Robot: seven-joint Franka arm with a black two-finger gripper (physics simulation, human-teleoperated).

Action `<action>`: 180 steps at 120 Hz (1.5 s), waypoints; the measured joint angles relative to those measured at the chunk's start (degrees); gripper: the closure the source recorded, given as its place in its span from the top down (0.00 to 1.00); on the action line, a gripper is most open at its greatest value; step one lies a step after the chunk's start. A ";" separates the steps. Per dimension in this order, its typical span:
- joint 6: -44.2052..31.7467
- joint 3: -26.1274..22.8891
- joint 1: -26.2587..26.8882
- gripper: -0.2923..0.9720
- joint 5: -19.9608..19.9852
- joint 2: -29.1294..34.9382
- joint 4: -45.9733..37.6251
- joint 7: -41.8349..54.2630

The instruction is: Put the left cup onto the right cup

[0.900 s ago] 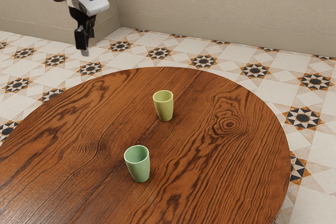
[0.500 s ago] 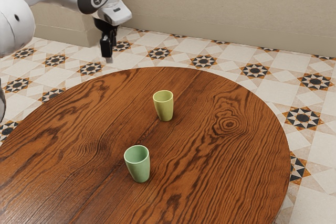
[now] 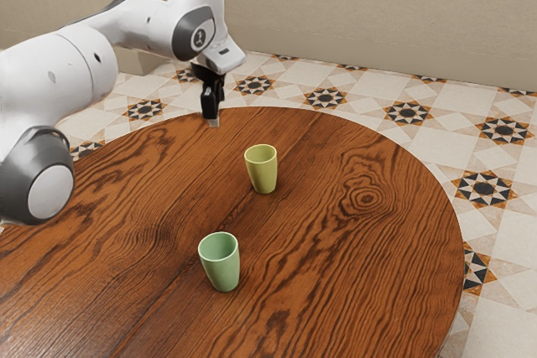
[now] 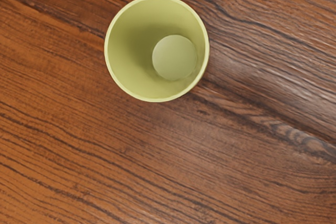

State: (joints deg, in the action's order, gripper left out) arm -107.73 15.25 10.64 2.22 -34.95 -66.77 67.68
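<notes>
While the claw [image 3: 211, 116] hovers, lime cup [image 3: 261, 168] stands beyond mint cup [image 3: 219, 262].

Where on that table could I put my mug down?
Almost anywhere: the table is bare on both sides of the yellow cup and green cup. The narrowest room is the gap between the cups, and the claw hangs above the yellow one.

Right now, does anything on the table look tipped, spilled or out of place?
Nothing stands out. The yellow-green cup and the mint-green cup both stand upright and apart on the wooden table, with no spill or damage visible.
</notes>
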 joint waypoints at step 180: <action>-13.28 -3.13 0.27 0.77 3.66 -10.28 0.65 8.13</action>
State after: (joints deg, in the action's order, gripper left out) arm -121.00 12.13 10.90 5.89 -45.23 -66.12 75.82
